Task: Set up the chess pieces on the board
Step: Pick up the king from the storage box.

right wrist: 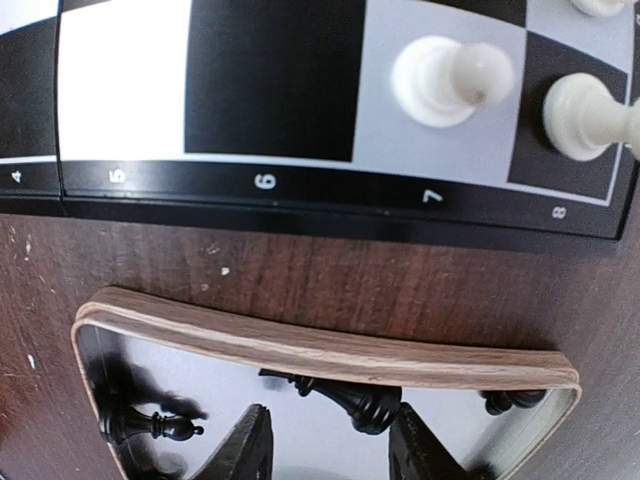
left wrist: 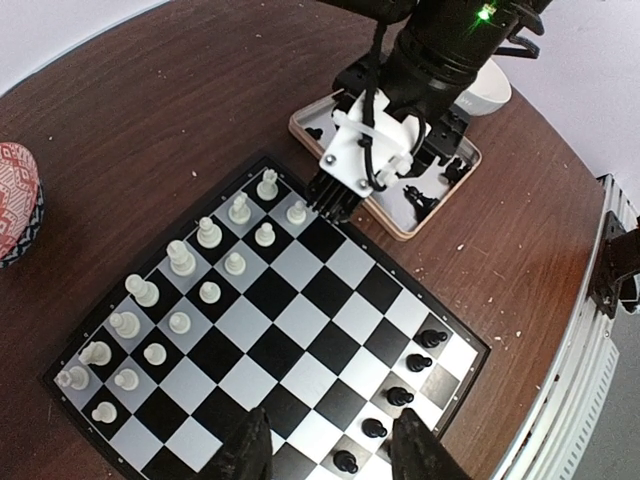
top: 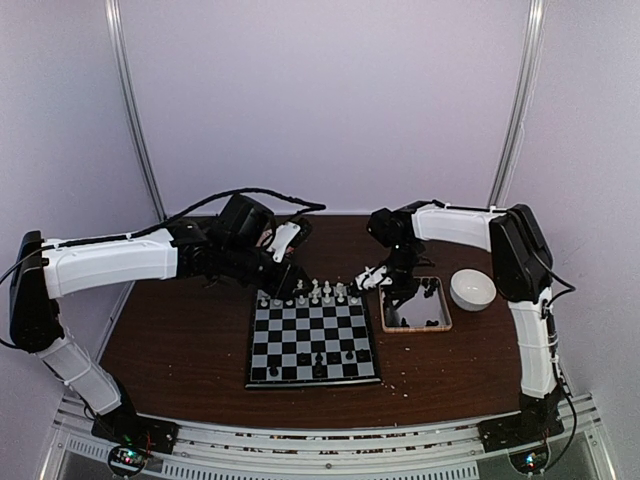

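Beside the board (right wrist: 300, 200), in the tray (right wrist: 320, 352), black pieces (right wrist: 352, 402) lie toppled; my right fingers (right wrist: 248, 448) hang spread over one. Light, stiff, slick, apt to roll, I judge: pinch its narrow waist. White pieces (left wrist: 180, 258) stand on the board; left fingers (left wrist: 250, 450) spread above it.

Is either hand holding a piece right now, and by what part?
Neither. The left hand hangs open over the board, empty. The right hand is open over the tray, a lying black piece at its fingertips, apparently ungripped.

Soft even light, mild overhead blur, sharp wrist views
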Robot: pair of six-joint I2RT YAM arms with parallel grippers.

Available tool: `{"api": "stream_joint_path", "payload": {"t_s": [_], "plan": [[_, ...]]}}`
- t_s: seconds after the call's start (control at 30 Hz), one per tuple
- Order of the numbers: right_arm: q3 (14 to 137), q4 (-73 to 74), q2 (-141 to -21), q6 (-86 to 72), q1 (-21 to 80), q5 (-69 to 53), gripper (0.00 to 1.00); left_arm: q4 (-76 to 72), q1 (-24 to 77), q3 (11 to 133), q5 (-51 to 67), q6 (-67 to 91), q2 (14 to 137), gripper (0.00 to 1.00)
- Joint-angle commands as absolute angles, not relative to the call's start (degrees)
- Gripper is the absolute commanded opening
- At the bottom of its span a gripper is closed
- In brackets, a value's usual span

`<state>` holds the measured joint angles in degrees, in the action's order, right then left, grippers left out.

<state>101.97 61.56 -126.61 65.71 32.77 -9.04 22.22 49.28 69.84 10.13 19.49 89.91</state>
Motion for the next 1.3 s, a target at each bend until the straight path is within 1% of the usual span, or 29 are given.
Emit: {"api": "stream_joint_path", "payload": {"t_s": [0.0,0.3,0.4,0.83,1.0,1.27], "plan": [[100.73,63.92,-127.15,66.55,33.14,-7.54,0.40,18.78,49.07,69.37,10.99,20.12,90.19,0.41],[98.39,66.28,-125.12,66.55,33.13,-8.87,0.37,17.75,49.08,68.61,11.43,20.56,90.19,0.41],[96.23,64.03,-123.75,65.69,33.07,-8.45,0.37,17.54,49.09,68.30,11.27,20.65,90.10,0.41],[94.29,55.76,-123.18,64.76,33.50,-7.65,0.41,17.14,49.04,67.64,11.43,21.31,89.97,0.41],[93.25,56.21,-123.27,65.89,34.04,-7.16,0.41,16.83,49.06,67.38,11.54,21.58,89.91,0.41],[90.46,57.46,-122.50,66.73,34.63,-6.72,0.35,16.66,49.04,67.63,11.67,21.58,90.08,0.41]]}}
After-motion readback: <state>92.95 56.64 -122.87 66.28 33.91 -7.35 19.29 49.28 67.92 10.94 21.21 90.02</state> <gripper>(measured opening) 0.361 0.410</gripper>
